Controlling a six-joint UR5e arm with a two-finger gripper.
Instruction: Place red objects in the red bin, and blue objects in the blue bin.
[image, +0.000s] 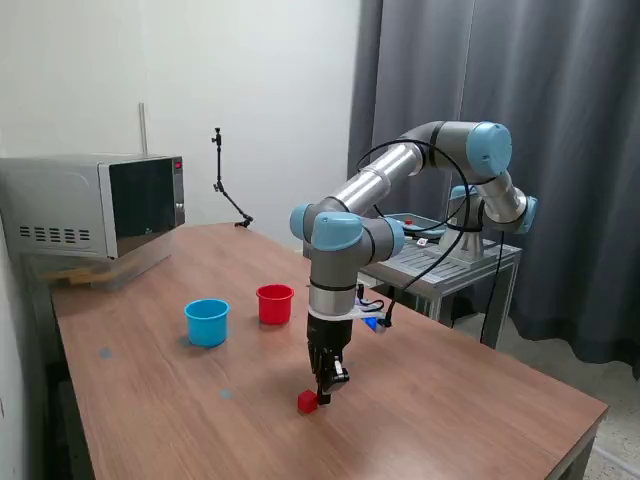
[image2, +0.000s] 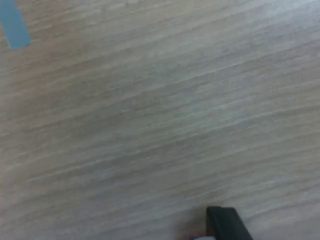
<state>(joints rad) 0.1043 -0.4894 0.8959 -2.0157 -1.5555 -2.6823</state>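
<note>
In the exterior view the end effector (image: 327, 388) hangs low over the wooden worktop (image: 450, 390) near the lower centre of the frame, pointing straight down; whether its fingers are spread or pressed together cannot be told. One small red cube (image: 307, 402) sits on the worktop just beside the fingertips, toward the lower left. The red cup (image: 275, 303) and the light-blue cup (image: 207, 322) stand upright, near each other, left of centre, the blue one further left. The wrist view shows mostly wood grain, a dark fingertip (image2: 226, 224) and a strip of blue tape (image2: 14, 25).
</note>
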